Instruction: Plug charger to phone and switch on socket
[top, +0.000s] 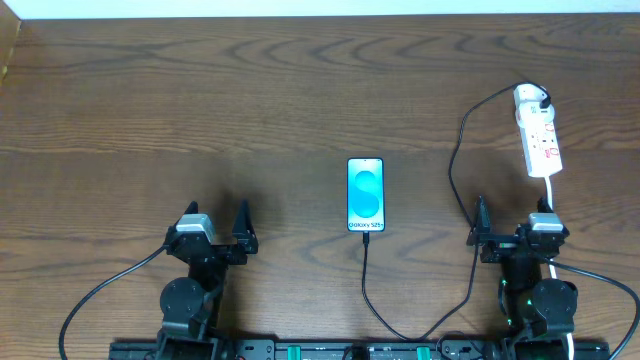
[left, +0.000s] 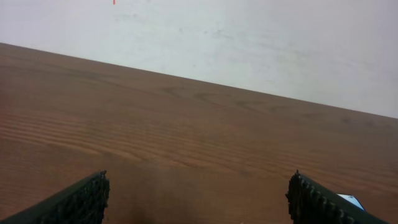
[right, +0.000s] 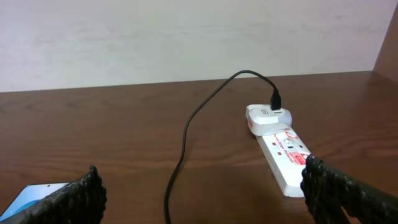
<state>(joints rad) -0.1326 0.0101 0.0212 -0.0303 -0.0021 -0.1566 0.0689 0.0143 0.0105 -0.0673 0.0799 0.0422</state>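
Observation:
The phone (top: 365, 194) lies flat mid-table, its screen bright blue. The charger (top: 456, 170), a thin black cable, runs from the phone's bottom edge toward the table front, then loops up the right side to a white adapter (top: 530, 97) on the socket (top: 542, 142). The socket is a white strip with red markings at the far right. My left gripper (top: 217, 215) is open and empty, left of the phone. My right gripper (top: 511, 215) is open and empty, between the cable and the socket's near end. The right wrist view shows cable (right: 186, 134), adapter (right: 267, 117) and socket (right: 285, 155).
A white cord (top: 551, 190) leaves the socket's near end toward the right arm. The phone's corner shows at the lower left of the right wrist view (right: 37, 194) and lower right of the left wrist view (left: 350, 200). A pale wall stands behind the wooden table (top: 250, 100).

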